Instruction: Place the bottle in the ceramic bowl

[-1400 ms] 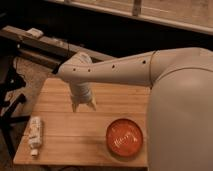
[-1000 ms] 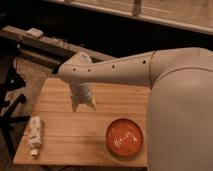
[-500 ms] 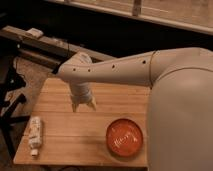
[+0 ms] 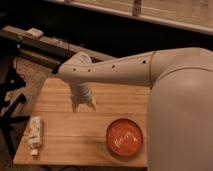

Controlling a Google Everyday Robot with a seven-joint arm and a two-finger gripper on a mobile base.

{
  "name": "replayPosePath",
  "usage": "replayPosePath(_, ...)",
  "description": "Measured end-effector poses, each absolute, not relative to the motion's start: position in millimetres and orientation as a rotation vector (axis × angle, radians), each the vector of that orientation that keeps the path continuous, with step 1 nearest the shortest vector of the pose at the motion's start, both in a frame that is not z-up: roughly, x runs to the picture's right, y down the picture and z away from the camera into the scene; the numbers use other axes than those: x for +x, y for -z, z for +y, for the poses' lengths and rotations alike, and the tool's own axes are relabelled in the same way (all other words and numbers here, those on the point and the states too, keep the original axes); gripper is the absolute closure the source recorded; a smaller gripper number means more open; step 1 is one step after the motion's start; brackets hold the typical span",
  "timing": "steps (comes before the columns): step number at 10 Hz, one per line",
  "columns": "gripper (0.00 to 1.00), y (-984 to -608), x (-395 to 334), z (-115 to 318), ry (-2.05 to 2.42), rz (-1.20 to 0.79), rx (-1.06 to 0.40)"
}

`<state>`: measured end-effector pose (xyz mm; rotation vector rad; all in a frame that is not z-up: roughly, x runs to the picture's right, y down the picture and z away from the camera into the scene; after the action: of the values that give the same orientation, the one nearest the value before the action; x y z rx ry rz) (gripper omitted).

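Observation:
The bottle (image 4: 35, 134) is small, slim and cream-white, lying on its side near the left front corner of the wooden table (image 4: 75, 135), cap toward the front. The ceramic bowl (image 4: 124, 137) is round, glossy red-orange, sitting at the table's front right, partly next to my arm's large white shell. My gripper (image 4: 83, 104) hangs above the table's middle, between bottle and bowl, well apart from both. Its fingers point down, spread apart, and hold nothing.
A dark bench or rail (image 4: 40, 45) with a small pale object (image 4: 34, 33) runs behind the table. Dark chair or stand legs (image 4: 10, 100) are at the left. My arm's white body (image 4: 180, 110) covers the right side of the view.

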<state>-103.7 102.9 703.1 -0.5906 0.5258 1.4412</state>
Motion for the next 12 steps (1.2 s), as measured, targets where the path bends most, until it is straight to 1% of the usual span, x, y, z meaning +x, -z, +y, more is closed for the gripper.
replayPosePath(7,0.35,-704.1,-103.5,104.9,-1.421,0.530,-0.577)
replayPosePath(8,0.35,-704.2,-112.6,109.5,-1.400,0.527,-0.581)
replayPosePath(9,0.35,-703.7,-127.5,119.0,-1.369,0.523,-0.587)
replayPosePath(11,0.35,-697.7,-159.1,151.2,-1.294,0.531,-0.603)
replayPosePath(12,0.35,-693.3,-182.5,174.4,-1.246,0.527,-0.619)
